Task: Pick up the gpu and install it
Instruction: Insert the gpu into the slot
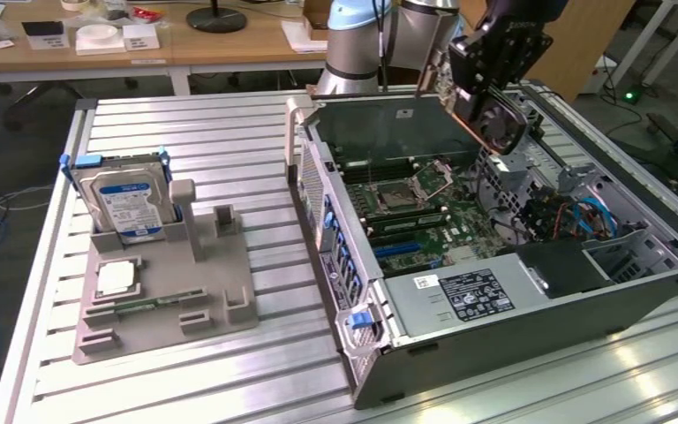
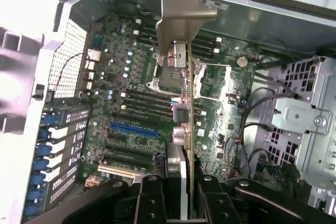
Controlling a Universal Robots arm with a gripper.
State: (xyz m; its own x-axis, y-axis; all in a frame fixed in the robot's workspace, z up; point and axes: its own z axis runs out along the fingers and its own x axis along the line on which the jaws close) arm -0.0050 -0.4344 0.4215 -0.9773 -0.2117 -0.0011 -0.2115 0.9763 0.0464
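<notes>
- Gpu [image 1: 501, 119]: pinched edge-on between the fingers of the gripper [image 1: 483, 81]. It is held tilted in the air over the open case [image 1: 528, 340], above the motherboard [image 2: 131, 98]. The fan face is turned toward the exterior view.
- Bracket [image 2: 181, 19]: seen at one end of the card, away from the gripper.
- Hard drive [image 1: 127, 199]: stood upright in the grey rack [image 1: 198, 305] on the table [image 1: 222, 150], well apart from the case.

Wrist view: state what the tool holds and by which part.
The tool clamps the thin dark fan-bearing GPU card by its middle, away from the silver metal bracket.
</notes>
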